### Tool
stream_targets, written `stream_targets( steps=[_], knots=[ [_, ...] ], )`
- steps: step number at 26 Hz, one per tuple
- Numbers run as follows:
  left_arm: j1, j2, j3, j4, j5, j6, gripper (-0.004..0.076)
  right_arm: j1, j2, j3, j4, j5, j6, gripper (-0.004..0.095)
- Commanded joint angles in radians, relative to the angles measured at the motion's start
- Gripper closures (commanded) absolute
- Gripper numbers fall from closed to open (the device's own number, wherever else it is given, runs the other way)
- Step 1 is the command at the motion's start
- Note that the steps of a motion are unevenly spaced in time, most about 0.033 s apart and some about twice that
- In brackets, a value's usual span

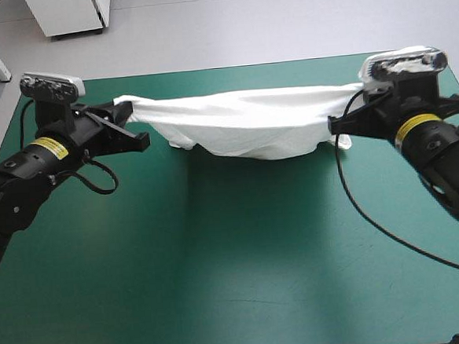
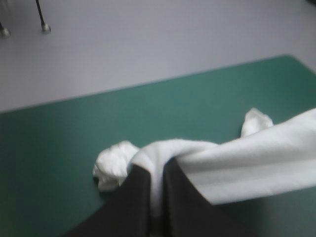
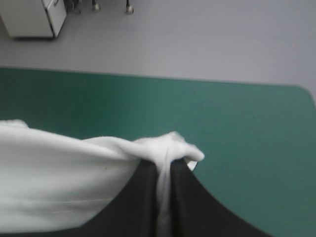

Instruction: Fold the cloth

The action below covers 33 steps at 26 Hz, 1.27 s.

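Black fingers (image 2: 133, 197) of the left gripper (image 2: 155, 172), two of them, stood all but closed, with a fold of the one white T-shirt (image 2: 256, 158) pinched between them. A small wad of cloth bulged out just past their tips. The right gripper (image 3: 165, 165) was in the same state: its two fingers (image 3: 195, 200) were drawn nearly together on a thin ridge of T-shirt (image 3: 54, 173), and a little knot of fabric poked out beyond the tips.

From above, the left gripper (image 1: 125, 111) was near the far left corner of the table (image 1: 235, 258) and the right gripper (image 1: 356, 106) near the far right corner, well apart. Each held one end of the T-shirt (image 1: 246, 123). The garment was lifted and stretched between the two, running along the far edge. Its upper hem was pulled fairly straight from one grip to the other, while the loose body sagged in creased folds toward the middle, lowest a little right of centre. A dark shadow lay on the teal-green cover under it; whether the lowest fold touched the cover could not be told. A small flap hung beside the right gripper.
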Motion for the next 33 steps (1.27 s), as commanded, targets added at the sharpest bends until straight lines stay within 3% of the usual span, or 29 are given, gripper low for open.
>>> stream_targets(
  steps=[1,6,15,22,28,33],
  knots=[
    [-0.001,-0.005,-0.111,-0.012,-0.158,-0.005,0.0734,-0.061,0.002,-0.126,-0.054,-0.107,-0.127,0.0925],
    [-0.001,0.077,-0.359,-0.012,-0.255,0.025,0.0734,-0.071,0.104,-0.398,-0.054,-0.208,-0.291,0.0925],
    [-0.001,0.193,-0.761,-0.012,-0.275,0.12,0.0734,-0.071,0.249,-0.82,-0.096,-0.274,-0.406,0.0925],
    [-0.001,0.2,-0.835,-0.017,-0.26,0.151,0.0734,-0.071,0.258,-0.908,-0.038,-0.257,-0.439,0.0925],
    [-0.001,0.275,-0.835,-0.014,-0.195,0.151,0.0734,-0.071,0.314,-0.908,-0.035,-0.143,-0.43,0.0925],
    [0.001,0.396,-0.835,0.032,-0.319,0.144,0.0734,-0.163,0.424,-0.908,-0.057,-0.256,-0.337,0.0925]
  ],
)
